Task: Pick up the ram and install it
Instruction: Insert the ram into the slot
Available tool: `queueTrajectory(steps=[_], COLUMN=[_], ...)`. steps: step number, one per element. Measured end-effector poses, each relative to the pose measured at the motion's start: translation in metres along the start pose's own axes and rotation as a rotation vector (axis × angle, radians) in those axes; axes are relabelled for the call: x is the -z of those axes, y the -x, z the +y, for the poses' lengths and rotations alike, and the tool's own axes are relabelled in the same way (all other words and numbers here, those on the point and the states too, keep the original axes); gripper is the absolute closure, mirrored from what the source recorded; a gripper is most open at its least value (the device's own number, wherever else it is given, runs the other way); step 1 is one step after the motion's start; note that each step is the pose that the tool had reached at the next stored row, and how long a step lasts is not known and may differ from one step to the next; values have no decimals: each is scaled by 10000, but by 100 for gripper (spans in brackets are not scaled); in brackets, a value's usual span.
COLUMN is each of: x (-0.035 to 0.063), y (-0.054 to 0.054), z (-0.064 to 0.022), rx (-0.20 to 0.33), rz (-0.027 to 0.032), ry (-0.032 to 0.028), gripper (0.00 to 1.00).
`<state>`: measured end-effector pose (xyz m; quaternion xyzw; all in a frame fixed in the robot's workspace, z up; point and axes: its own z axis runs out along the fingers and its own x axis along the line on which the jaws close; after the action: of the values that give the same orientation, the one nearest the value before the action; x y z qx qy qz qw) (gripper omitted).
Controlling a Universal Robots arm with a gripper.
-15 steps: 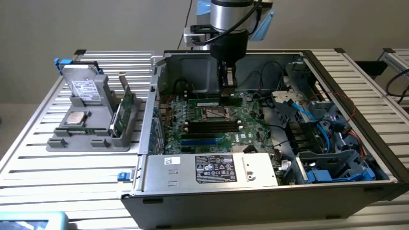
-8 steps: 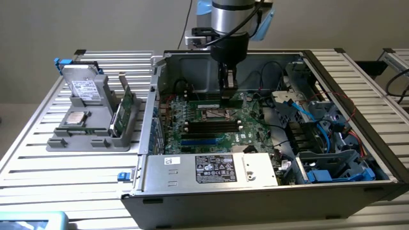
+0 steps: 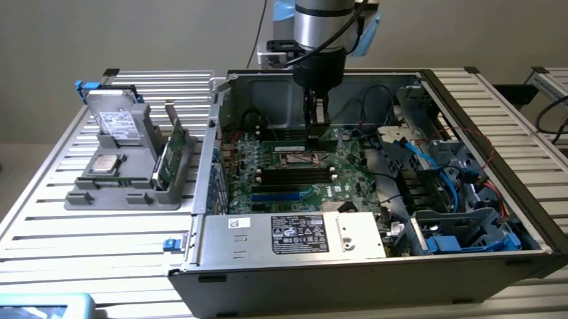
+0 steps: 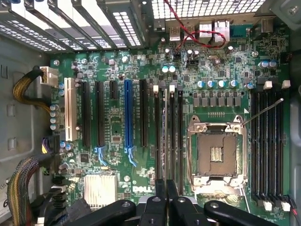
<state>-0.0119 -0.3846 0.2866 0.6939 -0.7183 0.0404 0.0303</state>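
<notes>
Jaws grip ram btwn them.

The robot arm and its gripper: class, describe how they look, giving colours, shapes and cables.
The arm is a silver-grey cylinder with light blue caps, ending in a round black wrist section. A black cable runs along its side, and a small white box sits beside it. The gripper is black, with slim fingers on rounded linkage bars.

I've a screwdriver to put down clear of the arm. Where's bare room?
Free: the slatted table in front of the grey holder, on the exterior view's left of the case. Crowded: inside the case, where the gripper holds the ram and cables fill the exterior view's right.
</notes>
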Motion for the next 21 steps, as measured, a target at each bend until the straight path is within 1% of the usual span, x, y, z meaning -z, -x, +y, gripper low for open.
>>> queueTrajectory(steps=[8, 15, 18, 19, 20, 21], x=[-15, -90, -108, -115, -124, -133], y=[-29, -47, -90, -105, -122, -132], z=[-1, -1, -2, -2, -3, -3], rx=[-1, 0, 0, 0, 0, 1], rz=[-10, -3, -5, -12, -42, -84], ry=[0, 1, 5, 8, 17, 27], gripper=[88, 88, 88, 88, 88, 88])
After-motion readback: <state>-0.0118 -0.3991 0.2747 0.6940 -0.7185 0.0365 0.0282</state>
